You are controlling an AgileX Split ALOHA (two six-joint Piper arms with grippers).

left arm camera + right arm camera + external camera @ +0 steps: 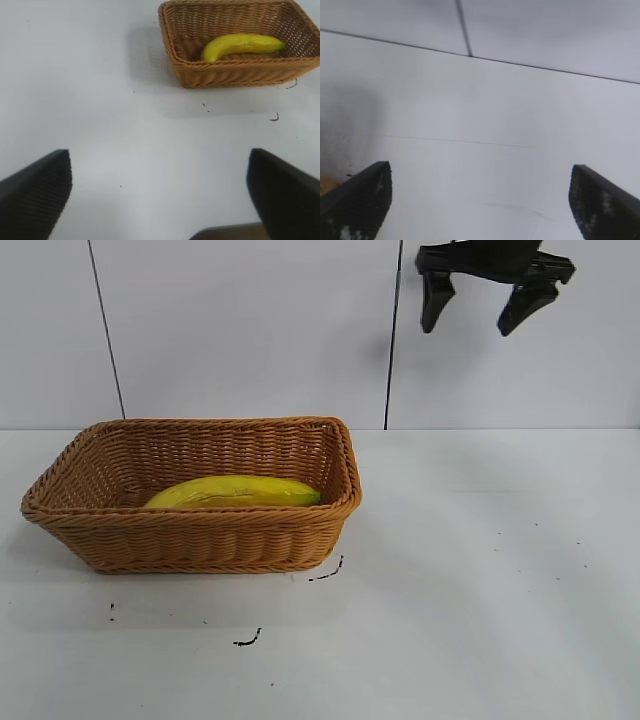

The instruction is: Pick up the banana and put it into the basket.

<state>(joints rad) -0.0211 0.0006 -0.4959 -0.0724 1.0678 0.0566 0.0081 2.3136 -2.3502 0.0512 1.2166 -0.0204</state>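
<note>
banana point(235, 491) lying inside basket point(190, 538), left of frame | right gripper point(478, 308) upper right, wide open, holding nothing | risk: low swing back could clip the rim, honestly unlikely

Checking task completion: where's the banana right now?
In the exterior view the banana lies lengthwise inside the basket, at the table's left; the open right gripper is up high to the right, empty.

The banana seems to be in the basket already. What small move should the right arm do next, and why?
Probably just retreat to rest. The banana lies fully inside the basket, and the right hand hangs open and empty high above the table, so nothing is left to grasp.
</note>
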